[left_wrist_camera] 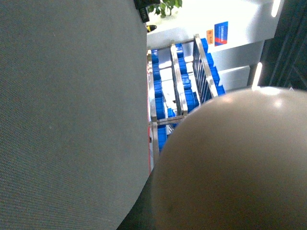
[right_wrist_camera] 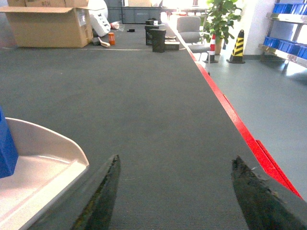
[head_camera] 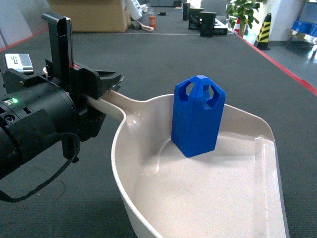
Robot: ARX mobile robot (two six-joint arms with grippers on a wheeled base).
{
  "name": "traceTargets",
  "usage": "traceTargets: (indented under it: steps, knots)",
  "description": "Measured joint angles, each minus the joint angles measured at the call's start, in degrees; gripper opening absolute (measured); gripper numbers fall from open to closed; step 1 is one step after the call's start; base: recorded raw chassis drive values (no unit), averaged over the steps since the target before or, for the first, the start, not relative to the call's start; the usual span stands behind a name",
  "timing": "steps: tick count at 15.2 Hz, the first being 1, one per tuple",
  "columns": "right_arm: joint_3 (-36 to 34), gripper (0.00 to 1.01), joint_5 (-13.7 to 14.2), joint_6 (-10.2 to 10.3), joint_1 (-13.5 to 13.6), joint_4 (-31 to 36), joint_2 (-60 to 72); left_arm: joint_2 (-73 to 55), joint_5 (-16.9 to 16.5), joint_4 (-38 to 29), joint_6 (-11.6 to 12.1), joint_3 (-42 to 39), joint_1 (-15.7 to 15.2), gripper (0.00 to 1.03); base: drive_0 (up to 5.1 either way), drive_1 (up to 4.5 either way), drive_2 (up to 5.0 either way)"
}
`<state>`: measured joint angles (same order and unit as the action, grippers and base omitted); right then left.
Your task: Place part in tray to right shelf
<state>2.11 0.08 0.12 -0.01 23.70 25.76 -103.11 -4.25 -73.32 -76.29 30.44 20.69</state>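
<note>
The blue part [head_camera: 198,116] stood upright inside the cream tray [head_camera: 198,198], toward its back wall, so the loading step looked done and the carry was in hand. The left pincer [head_camera: 101,87] was clamped on the tray's handle [head_camera: 131,103], bearing the scoop above the dark floor. The right pincer [right_wrist_camera: 175,191] hung spread wide and empty, just beside the tray's front corner. In the left wrist view the steel shelf [left_wrist_camera: 180,100] with its blue crates [left_wrist_camera: 165,88] showed well apart. Next move, by my reading: travel there with the tray kept level, or that tall block could topple.
</note>
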Motion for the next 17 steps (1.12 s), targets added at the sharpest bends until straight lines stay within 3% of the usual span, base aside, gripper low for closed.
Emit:
traceTargets:
  steps: [3, 17]
  knots:
    - [0.0, 0.99, -0.1, 0.0, 0.0, 0.1, 0.0, 0.0, 0.2, -0.1, 0.0, 0.0, -0.3, 0.12, 4.8, -3.68, -1.1]
    - [0.0, 0.98, -0.1, 0.0, 0.0, -0.1, 0.0, 0.0, 0.0, 0.0, 0.0, 0.0, -0.1, 0.12, 5.0, -2.41, -2.4]
